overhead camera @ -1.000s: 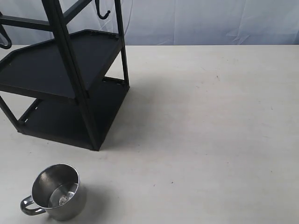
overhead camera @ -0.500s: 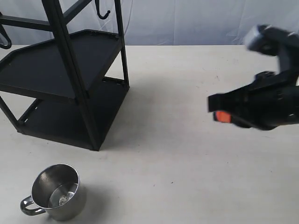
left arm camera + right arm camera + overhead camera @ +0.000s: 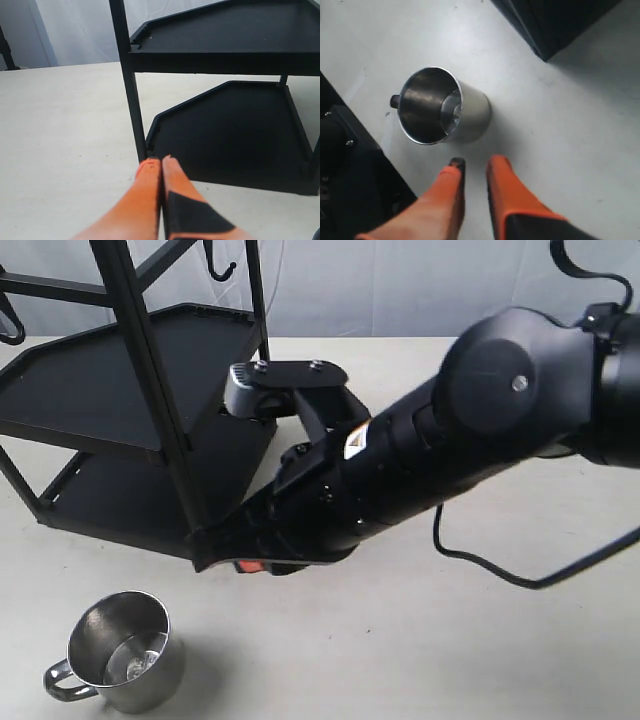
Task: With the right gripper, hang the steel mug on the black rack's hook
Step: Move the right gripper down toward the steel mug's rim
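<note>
Pale worktop (image 3: 480, 640) is carrying everything. Black rack (image 3: 130, 390) is standing at the far left in the exterior view, two flat tiers showing, thin posts running up. Right arm (image 3: 470, 430), thick and black, is reaching across from the right toward the near left, passing in front of the rack's lower corner. Right claw (image 3: 215, 558) is hanging well above the worktop, near the mug but apart from it; in the right wrist view its orange fingers (image 3: 507, 190) are sitting slightly apart with a narrow gap, gripping nothing. Left claw (image 3: 161, 165) is showing only in the left wrist view, orange fingers pressed together, empty, pointing at the rack's lower tier and a post. Steel mug (image 3: 125, 648) is standing upright on the worktop at the near left, in front of the rack, handle turned to the left side of the exterior view. Hook (image 3: 222, 268) is sticking out high on the rack, bare, well apart from the mug.
</note>
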`<state>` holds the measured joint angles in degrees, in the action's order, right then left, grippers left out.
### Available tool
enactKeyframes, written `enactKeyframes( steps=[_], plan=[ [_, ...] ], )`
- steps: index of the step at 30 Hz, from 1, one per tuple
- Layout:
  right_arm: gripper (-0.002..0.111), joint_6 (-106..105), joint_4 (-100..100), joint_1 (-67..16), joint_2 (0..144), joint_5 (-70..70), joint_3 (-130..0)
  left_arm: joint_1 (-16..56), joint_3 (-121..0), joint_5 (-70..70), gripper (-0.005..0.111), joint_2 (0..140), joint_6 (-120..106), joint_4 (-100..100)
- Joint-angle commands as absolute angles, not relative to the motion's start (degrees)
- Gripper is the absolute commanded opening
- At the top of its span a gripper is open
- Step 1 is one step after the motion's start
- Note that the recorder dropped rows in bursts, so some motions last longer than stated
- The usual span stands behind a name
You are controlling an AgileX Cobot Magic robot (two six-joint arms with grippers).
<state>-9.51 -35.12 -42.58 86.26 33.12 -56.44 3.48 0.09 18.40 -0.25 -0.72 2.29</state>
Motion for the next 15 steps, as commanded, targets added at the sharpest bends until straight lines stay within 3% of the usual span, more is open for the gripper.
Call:
enactKeyframes(
  steps=[1, 3, 15],
  plan=[
    [0.05, -10.53, -35.15, -42.91, 88.34, 36.91, -60.31, 3.61, 0.0, 17.93, 0.0, 0.0, -0.5, 2.24],
    [0.057, -10.3, -35.94, -42.91, 89.19, 36.91, -60.74, 3.61, 0.0, 17.93, 0.0, 0.0, -0.5, 2.24],
    [0.058, -9.01, -45.24, -43.44, 98.09, 35.45, -61.79, 3.61, 0.0, 17.93, 0.0, 0.0, -0.5, 2.24]
  ],
)
